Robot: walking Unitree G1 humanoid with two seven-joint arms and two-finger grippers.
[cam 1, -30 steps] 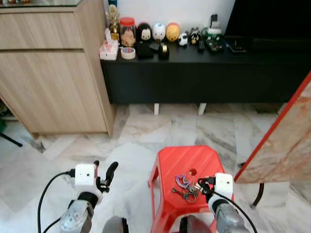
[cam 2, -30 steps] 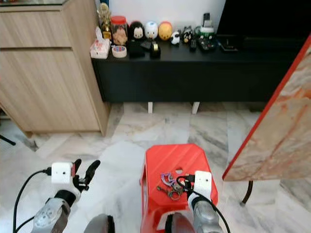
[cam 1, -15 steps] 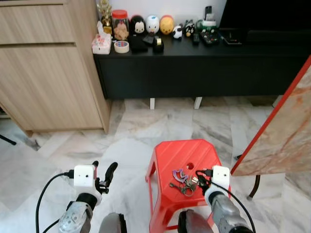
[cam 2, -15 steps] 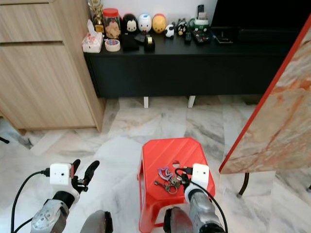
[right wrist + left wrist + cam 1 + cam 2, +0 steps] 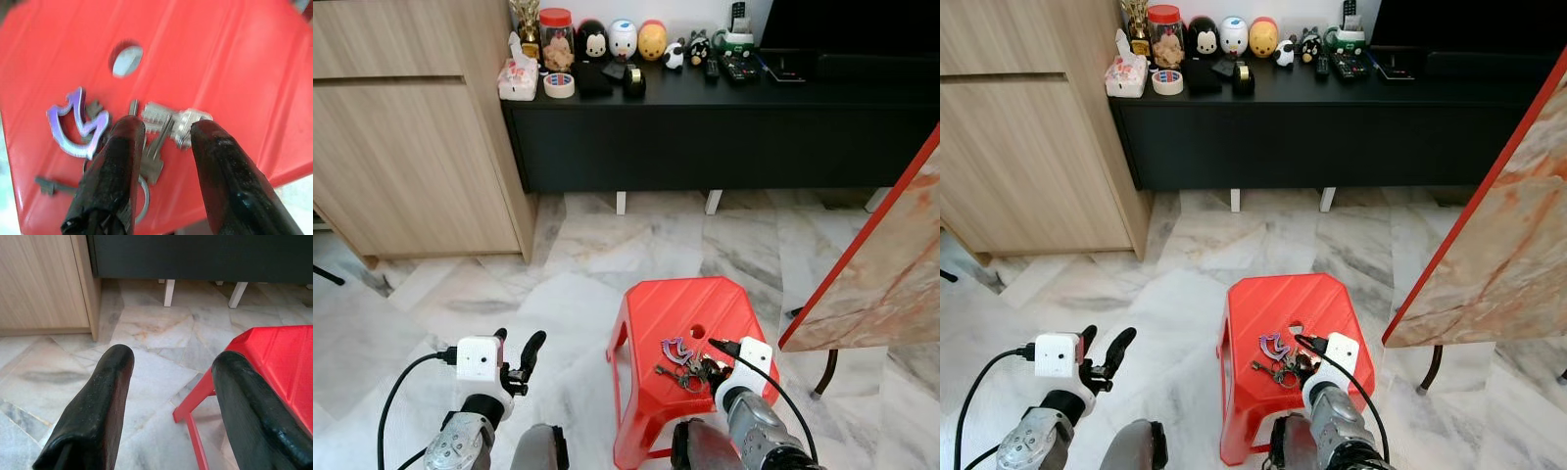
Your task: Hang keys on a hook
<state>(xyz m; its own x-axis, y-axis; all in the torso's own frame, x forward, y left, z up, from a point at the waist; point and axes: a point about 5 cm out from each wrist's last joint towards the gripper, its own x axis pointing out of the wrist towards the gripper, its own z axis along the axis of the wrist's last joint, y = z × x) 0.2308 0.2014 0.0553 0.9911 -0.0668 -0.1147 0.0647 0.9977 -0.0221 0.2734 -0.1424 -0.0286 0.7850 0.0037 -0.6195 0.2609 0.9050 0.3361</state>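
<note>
Where right pincer (image 5: pixel 161 147) straddles: keys (image 5: pixel 159 127).

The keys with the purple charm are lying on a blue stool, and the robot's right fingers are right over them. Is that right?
Not quite. The stool is red, not blue, as the left eye view shows. The rest holds: the keys with the purple charm lie on its top, and the right gripper has its open fingers right over them, one on each side of the bunch.

Red stool (image 5: pixel 690 323) bearing keys (image 5: pixel 683 360), seemingly flat.
</note>
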